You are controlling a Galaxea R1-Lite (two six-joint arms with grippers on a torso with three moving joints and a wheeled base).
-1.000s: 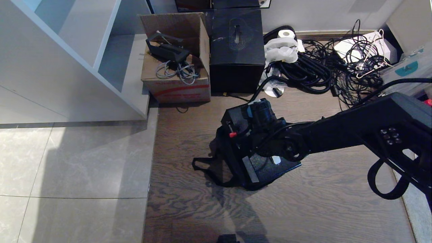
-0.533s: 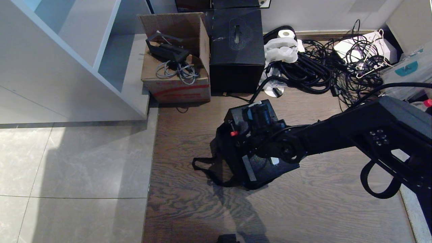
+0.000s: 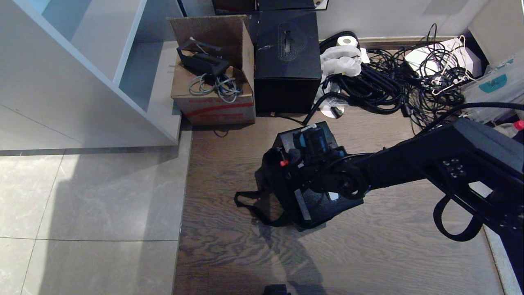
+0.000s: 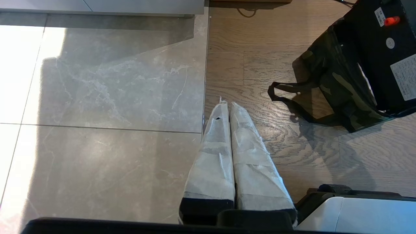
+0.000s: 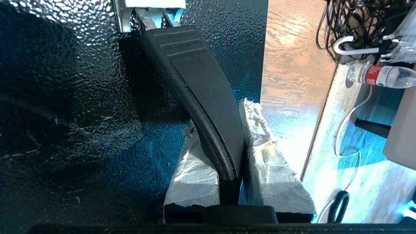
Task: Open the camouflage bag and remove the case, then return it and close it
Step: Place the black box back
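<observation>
Black case (image 3: 317, 200) stands inside the open camouflage bag (image 4: 328, 81) on the wooden floor (image 3: 368, 254). Right gripper (image 5: 232, 156), at the case's 12 o'clock, clamps its handle (image 5: 195, 81). Left gripper (image 4: 230, 113) closed, empty.

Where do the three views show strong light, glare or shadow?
Head view: sunlight on the tiles, the arm's shadow on the wood floor. Left wrist view: bright patch on the tiles. Right wrist view: blue glare speckles the black case.

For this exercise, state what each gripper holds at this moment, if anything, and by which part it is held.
The right gripper is shut on the black case, gripping its carry handle between the two padded fingers. The left gripper is shut and holds nothing.
</observation>
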